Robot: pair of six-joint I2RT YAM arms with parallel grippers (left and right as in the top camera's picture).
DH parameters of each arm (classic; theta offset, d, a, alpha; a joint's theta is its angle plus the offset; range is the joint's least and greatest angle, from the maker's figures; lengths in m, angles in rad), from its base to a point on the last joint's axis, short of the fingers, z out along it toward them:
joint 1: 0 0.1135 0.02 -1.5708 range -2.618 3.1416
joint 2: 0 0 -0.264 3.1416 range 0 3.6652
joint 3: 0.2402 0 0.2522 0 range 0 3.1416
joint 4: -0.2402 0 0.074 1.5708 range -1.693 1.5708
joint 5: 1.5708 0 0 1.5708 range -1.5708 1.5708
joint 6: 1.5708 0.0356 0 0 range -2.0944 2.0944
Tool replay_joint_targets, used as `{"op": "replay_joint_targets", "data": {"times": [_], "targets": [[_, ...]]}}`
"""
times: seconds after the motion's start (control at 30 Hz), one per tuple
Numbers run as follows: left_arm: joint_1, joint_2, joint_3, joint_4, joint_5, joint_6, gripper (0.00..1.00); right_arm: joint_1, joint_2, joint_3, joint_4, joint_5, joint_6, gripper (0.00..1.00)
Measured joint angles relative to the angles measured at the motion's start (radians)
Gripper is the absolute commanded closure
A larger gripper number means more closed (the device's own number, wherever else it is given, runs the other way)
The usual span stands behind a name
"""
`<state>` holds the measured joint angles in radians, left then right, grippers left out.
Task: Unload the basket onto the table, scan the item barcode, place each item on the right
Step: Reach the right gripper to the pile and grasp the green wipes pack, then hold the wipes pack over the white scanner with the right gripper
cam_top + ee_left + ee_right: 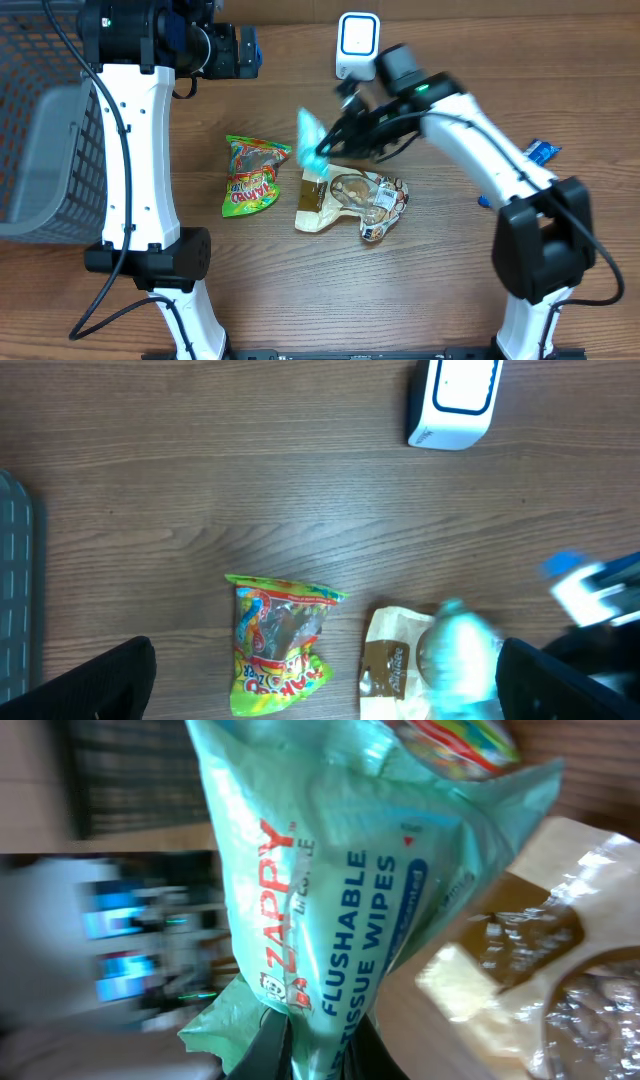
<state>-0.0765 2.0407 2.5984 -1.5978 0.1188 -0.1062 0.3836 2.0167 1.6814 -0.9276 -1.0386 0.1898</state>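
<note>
Wipes pack [311, 140], teal, printed "flushable wipes": off the table, pinched at its lower end by the right gripper [332, 136], whose jaws are clenched on it; it hangs below the scanner [357, 45] and over the top edge of the cookie bag [355, 200]. Cookie bag: brown with a clear window, lying flat. Candy bag [253, 175]: green and yellow, flat, just left of the cookie bag, apart from it. Blue packet [541, 152]: far right on the table. Basket [40, 130]: grey mesh, at the left edge; contents cannot be told. Left gripper [235, 50]: jaws spread wide, grasping nothing, raised near the basket.
</note>
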Motion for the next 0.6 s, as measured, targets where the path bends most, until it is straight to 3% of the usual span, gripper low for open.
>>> {"op": "replay_joint_targets", "data": {"times": [0.07,0.3,0.43,0.6], "targets": [[0.0,0.0,0.0,0.0,0.0,0.0,0.0,-0.123,0.0,0.0,0.001,-0.211,-0.032,0.96],[0.0,0.0,0.0,0.0,0.0,0.0,0.0,-0.273,-0.001,0.0,0.025,-0.442,0.029,0.96],[0.0,0.0,0.0,0.0,0.001,0.0,0.0,-0.321,-0.001,0.001,0.136,-0.473,0.178,0.97],[0.0,0.0,0.0,0.0,0.001,0.0,0.0,-0.349,-0.001,0.004,0.402,-0.488,0.498,0.96]]}}
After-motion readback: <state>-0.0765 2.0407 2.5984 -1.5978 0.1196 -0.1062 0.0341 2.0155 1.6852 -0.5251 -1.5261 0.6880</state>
